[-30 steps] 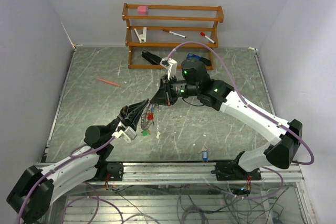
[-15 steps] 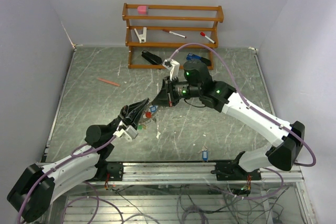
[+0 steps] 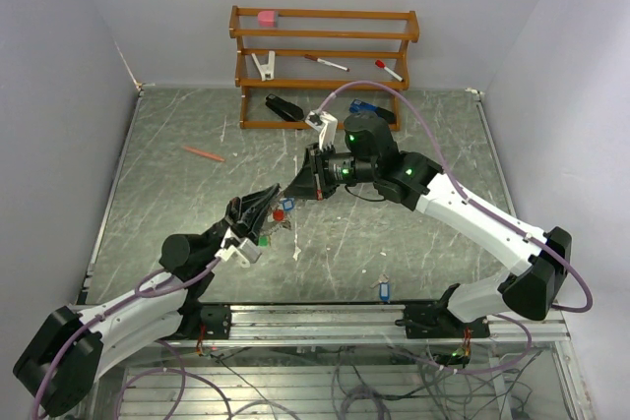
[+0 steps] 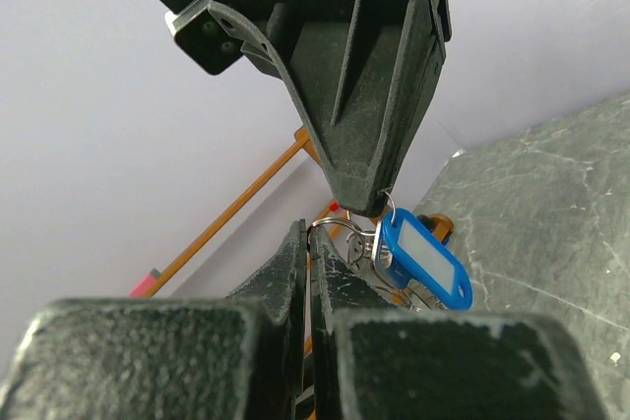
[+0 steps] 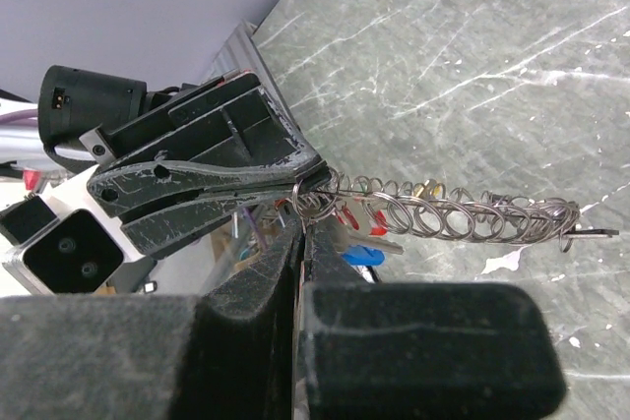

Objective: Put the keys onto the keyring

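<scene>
Above the middle of the table point(image 3: 423, 233), the left gripper point(image 3: 275, 198) has its fingers pressed together on the wire of the keyring point(image 5: 445, 215). The ring hangs clear of the surface as a bunched string of small loops with coloured tags. The right gripper point(image 3: 297, 187) reaches in from the far right and meets it tip to tip, fingers likewise pressed tight. Its tip sits against the loop of a blue-tagged key point(image 4: 425, 265), but whether it actually pinches that loop cannot be told. A second blue key point(image 3: 383, 291) lies alone by the near edge, right of centre, well apart from both grippers. An orange pen point(image 3: 203, 152) lies to the far left, and a black stapler point(image 3: 283, 107) sits at the foot of the wooden rack point(image 3: 325, 38) along the far wall.
</scene>
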Robot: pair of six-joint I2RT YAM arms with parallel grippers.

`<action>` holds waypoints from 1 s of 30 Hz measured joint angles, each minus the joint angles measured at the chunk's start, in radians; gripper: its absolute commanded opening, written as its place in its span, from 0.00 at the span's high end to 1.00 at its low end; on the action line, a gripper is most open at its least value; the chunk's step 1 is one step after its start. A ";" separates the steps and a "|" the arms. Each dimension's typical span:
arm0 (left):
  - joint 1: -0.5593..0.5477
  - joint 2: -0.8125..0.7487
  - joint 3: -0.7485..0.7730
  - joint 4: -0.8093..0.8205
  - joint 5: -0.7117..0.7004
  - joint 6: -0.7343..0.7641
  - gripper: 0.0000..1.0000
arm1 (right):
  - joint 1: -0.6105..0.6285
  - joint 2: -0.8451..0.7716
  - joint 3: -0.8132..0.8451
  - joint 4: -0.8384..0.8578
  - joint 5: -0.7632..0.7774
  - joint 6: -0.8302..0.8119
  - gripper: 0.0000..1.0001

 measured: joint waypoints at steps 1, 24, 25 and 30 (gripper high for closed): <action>0.000 0.001 0.000 0.000 0.002 0.005 0.93 | 0.000 0.000 0.000 0.000 0.000 0.004 1.00; 0.000 0.005 -0.038 0.015 0.089 0.225 0.93 | 0.000 0.000 0.005 0.001 -0.002 0.069 1.00; 0.000 0.005 -0.039 0.015 0.092 0.241 0.93 | 0.000 0.000 0.005 0.001 -0.002 0.070 1.00; 0.000 0.004 -0.040 0.013 0.103 0.289 0.93 | 0.000 0.000 0.007 0.000 -0.003 0.076 1.00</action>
